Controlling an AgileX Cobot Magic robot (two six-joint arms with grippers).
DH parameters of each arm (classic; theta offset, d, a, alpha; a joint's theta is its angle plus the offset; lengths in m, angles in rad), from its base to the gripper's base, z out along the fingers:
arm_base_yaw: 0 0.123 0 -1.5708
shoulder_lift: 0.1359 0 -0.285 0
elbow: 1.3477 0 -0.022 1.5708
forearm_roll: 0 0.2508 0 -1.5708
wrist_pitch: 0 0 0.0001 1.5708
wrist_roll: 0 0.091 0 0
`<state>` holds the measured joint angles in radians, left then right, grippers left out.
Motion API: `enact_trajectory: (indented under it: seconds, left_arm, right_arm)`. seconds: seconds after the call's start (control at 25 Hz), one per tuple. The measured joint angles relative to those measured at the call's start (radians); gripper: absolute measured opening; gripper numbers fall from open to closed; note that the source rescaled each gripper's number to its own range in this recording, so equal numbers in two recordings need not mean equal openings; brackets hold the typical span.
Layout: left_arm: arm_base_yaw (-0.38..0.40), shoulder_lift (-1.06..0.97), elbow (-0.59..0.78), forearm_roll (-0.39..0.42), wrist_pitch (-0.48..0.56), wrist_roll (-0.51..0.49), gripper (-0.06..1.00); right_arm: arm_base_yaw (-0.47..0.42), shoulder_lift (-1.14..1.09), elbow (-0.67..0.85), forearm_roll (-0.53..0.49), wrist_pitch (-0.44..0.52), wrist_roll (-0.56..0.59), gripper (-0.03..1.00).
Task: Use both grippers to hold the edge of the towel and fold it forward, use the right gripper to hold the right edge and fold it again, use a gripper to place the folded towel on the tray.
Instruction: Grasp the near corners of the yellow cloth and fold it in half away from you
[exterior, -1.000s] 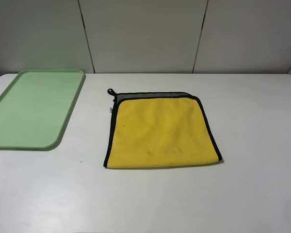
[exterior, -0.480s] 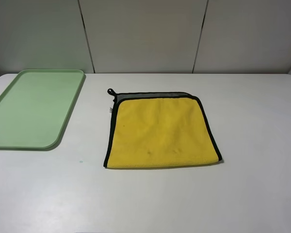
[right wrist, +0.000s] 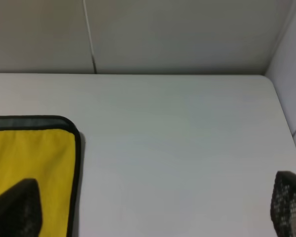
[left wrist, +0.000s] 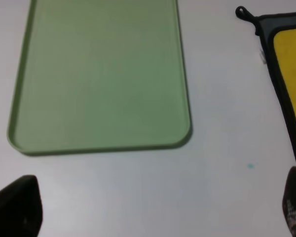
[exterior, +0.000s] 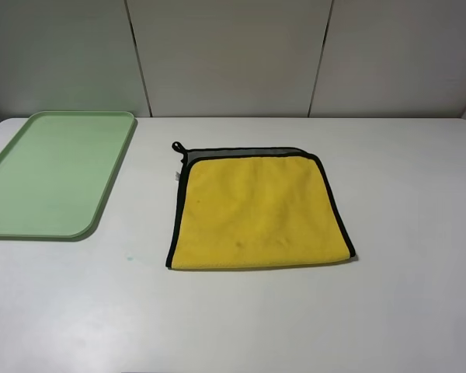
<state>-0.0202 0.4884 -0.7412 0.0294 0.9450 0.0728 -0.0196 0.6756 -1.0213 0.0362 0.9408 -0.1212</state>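
**Since the towel looks folded once, its right edge comes next**

Because the towel lies flat beside the tray without touching it, the right gripper, fingers spread and empty, should pinch both layers of the edge farthest from the tray. The left gripper is likewise spread and empty. No writing is legible.

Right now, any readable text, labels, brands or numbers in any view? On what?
No readable text in any view.
Small white tag on the towel edge: too small and blurred to read.
Tray and table: no print visible.
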Motion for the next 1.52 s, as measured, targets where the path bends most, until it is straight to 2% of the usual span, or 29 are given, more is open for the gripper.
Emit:
enact_trajectory:
  seconds: [0.24,0.44,0.68,0.8,0.92,1.12,1.16,1.24,1.36,1.52]
  left_arm:
    - [-0.031,0.311,-0.146,0.000,-0.015,0.162,0.97]
    - [-0.087,0.530,-0.236,-0.029,-0.019,0.304,0.96]
    - [-0.212,0.756,-0.285,-0.086,-0.023,0.502,0.95]
    - [-0.296,0.848,-0.291,-0.098,-0.024,0.557,0.95]
    - [-0.378,0.924,-0.291,-0.101,-0.027,0.594,0.95]
    - [-0.496,1.019,-0.291,-0.101,-0.049,0.607,0.95]
    - [-0.496,1.019,-0.291,-0.101,-0.049,0.607,0.95]
    - [-0.560,1.046,-0.291,-0.102,-0.054,0.608,0.95]
    - [-0.598,1.050,-0.291,-0.104,-0.086,0.610,0.94]
    - [-0.608,1.050,-0.291,-0.104,-0.104,0.611,0.94]
  right_arm:
    - [0.000,0.123,-0.015,0.108,-0.022,-0.146,1.00]
    - [0.000,0.256,-0.017,0.265,-0.053,-0.301,1.00]
    - [0.004,0.436,-0.017,0.376,-0.064,-0.551,1.00]
    - [0.060,0.529,-0.017,0.361,-0.067,-0.649,1.00]
    - [0.157,0.616,-0.017,0.298,-0.069,-0.721,1.00]
    - [0.286,0.743,-0.018,0.199,-0.090,-0.746,1.00]
    - [0.312,0.772,-0.018,0.185,-0.100,-0.749,1.00]
    - [0.368,0.874,-0.018,0.163,-0.127,-0.750,1.00]
    - [0.401,0.950,-0.018,0.164,-0.150,-0.749,1.00]
    - [0.415,1.003,-0.018,0.192,-0.186,-0.748,1.00]
